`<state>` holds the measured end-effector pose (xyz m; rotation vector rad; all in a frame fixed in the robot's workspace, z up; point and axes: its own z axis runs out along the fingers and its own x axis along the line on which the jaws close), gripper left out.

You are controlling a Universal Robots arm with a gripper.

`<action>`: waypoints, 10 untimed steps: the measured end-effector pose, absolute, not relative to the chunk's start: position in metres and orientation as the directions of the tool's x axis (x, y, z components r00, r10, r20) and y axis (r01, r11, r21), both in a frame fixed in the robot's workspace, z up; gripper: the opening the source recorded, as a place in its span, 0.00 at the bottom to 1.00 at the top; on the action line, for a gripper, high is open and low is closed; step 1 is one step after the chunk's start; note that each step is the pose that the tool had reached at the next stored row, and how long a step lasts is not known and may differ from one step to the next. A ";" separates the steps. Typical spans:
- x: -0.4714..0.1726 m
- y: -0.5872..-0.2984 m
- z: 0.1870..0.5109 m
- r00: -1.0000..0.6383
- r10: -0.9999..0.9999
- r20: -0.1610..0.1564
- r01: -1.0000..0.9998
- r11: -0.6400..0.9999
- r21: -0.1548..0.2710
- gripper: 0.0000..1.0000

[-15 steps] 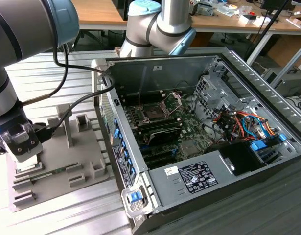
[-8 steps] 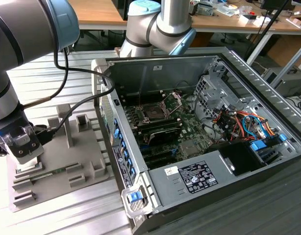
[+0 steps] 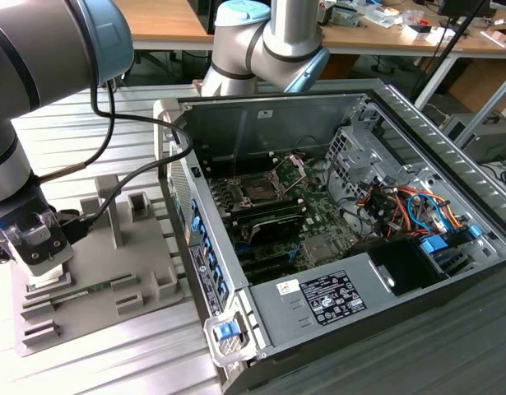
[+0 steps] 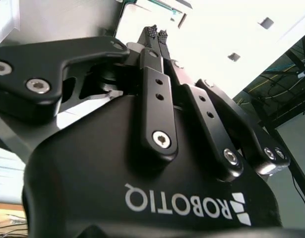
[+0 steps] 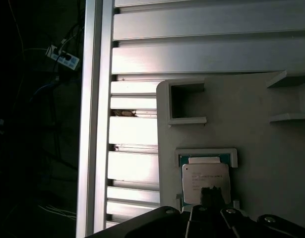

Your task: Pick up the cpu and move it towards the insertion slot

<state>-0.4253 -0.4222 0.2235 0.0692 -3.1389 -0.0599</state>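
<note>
Silvery-white square metal cpu (image 5: 206,182): seated in walled pocket of grey plastic tray (image 5: 271,163), seemingly for registration; black gripper (image 5: 210,192) fingers closed, poised above.

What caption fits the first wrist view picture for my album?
The gripper poised at the chip sitting in the grey tray.

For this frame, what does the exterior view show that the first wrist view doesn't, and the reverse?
Exterior view's own: the open computer case, its green motherboard and the insertion slot with its bracket open. First wrist view's own: the cpu, lying flat in a nest of the grey tray, one edge under the gripper. Shared: the grey tray, the slatted aluminium table, and the gripper low over the tray.
</note>
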 end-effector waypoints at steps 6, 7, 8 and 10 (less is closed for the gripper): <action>-0.425 -0.422 0.223 -0.999 -0.044 0.001 -0.044 0.998 0.038 0.42; -0.425 -0.422 0.223 -0.999 -0.044 0.001 -0.044 0.998 0.038 0.47; -0.425 -0.422 0.223 -0.999 -0.044 0.001 -0.044 0.998 0.038 0.47; -0.425 -0.422 0.223 -0.999 -0.044 0.001 -0.044 0.998 0.038 0.53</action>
